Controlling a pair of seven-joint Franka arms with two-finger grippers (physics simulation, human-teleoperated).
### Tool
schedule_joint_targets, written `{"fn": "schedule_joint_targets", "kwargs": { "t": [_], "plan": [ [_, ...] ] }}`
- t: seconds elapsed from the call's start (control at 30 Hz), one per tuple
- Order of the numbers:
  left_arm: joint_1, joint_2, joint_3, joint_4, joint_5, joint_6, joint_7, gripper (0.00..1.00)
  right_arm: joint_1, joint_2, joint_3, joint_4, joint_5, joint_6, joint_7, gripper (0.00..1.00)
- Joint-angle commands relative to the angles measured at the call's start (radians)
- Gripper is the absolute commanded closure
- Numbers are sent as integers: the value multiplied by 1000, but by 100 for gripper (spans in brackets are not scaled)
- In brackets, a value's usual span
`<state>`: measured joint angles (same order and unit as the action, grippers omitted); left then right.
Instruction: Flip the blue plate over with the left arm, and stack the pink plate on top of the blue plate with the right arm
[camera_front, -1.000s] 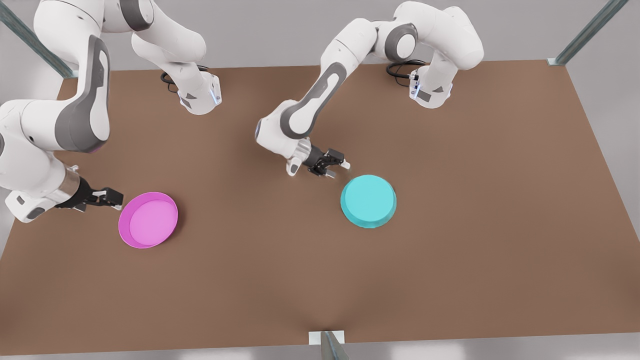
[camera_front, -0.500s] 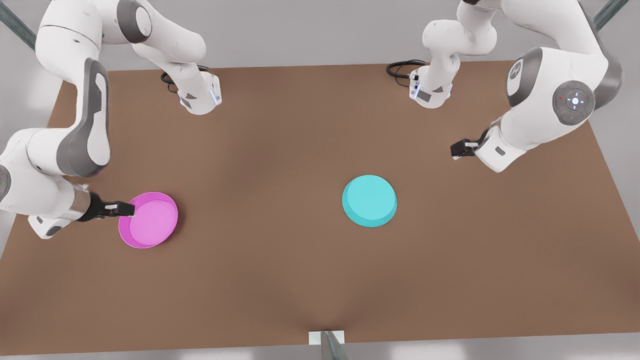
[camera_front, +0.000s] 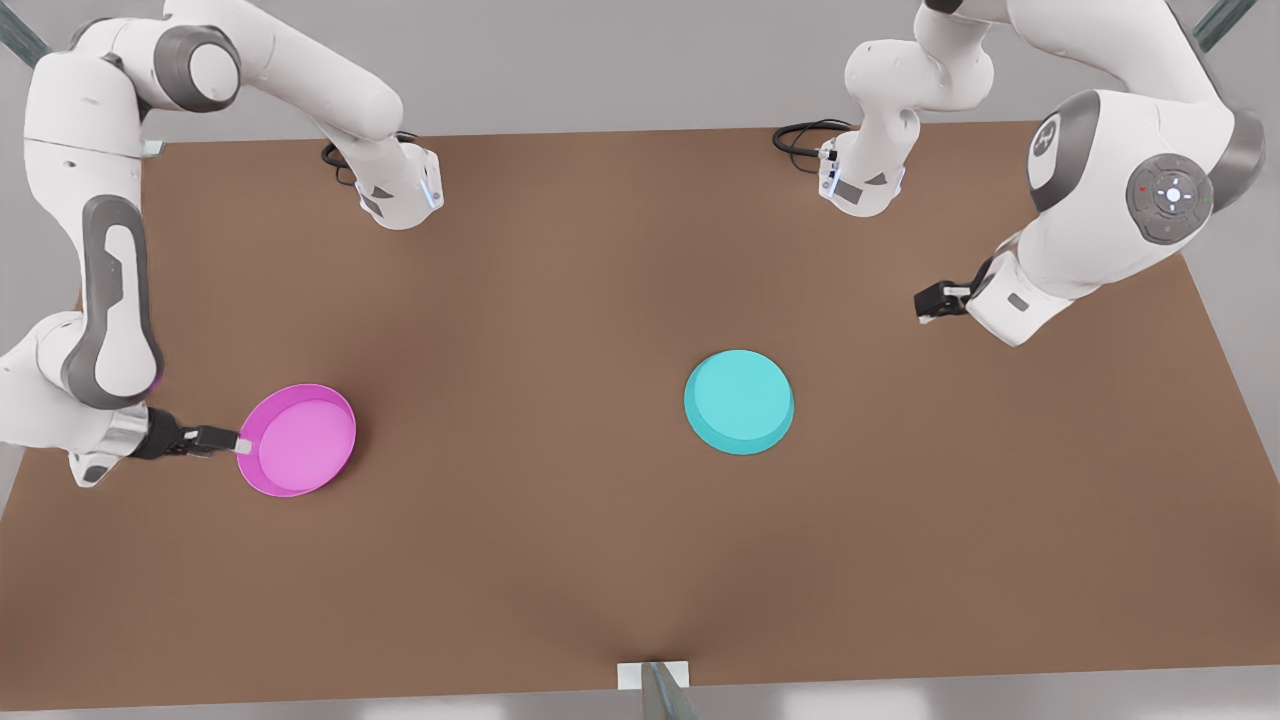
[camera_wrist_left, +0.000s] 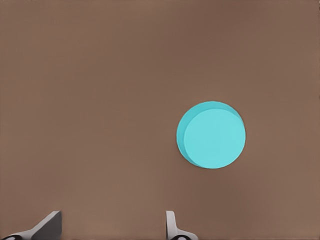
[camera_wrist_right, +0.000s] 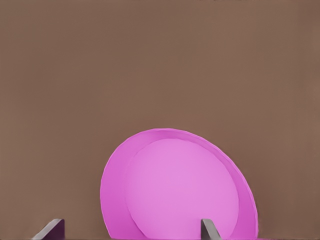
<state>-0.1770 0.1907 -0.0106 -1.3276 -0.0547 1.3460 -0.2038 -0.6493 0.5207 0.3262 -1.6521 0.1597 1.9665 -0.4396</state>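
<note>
Right wrist view looks down past the right arm's jaws, whose two fingertips (camera_wrist_right: 209, 229) stand wide apart and hold nothing; one tip overlaps the near edge of the pink plate (camera_wrist_right: 177, 192), the other sits off to the side over bare surface. From the front view, the right jaws (camera_front: 225, 440) reach in low from the front view's left, their tip at the pink plate's (camera_front: 297, 440) rim; whether they touch it cannot be told. That plate lies right way up, its lighter inside showing.

Left wrist view shows the left arm's fingertips (camera_wrist_left: 172, 227) also spread apart and empty, high above the brown surface (camera_wrist_left: 90, 100), with the blue plate (camera_wrist_left: 211, 135) well away from them. In the front view the left jaws (camera_front: 938, 301) hang to the right of, and well apart from, the blue plate (camera_front: 739, 402), which rests upside down with its flat bottom up.

No writing is readable anywhere. Nothing lies between the two plates on the surface (camera_front: 520, 540).
</note>
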Motion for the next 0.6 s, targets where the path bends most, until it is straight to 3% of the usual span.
{"fn": "schedule_joint_targets", "kwargs": {
  "t": [0.0,0.1,0.17,0.27,0.43,0.57],
  "plan": [
    [-1,3,0,1,4,1,0,0,-3,2,1,0,-22,2,-16,0],
    [7,4,-2,4,3,2,3,0,-118,58,82,-1,-92,28,-36,0],
    [7,4,-2,4,6,-1,1,0,-257,150,218,2,-167,86,-102,0],
    [-1,4,-3,4,6,-1,-2,0,-303,205,251,-6,-178,155,-177,0],
    [5,6,-3,4,7,-2,0,0,-470,170,369,-222,-177,434,-176,0],
    [7,6,1,4,7,-8,-3,0,-510,147,378,-313,-175,489,-154,0]
  ]
}}
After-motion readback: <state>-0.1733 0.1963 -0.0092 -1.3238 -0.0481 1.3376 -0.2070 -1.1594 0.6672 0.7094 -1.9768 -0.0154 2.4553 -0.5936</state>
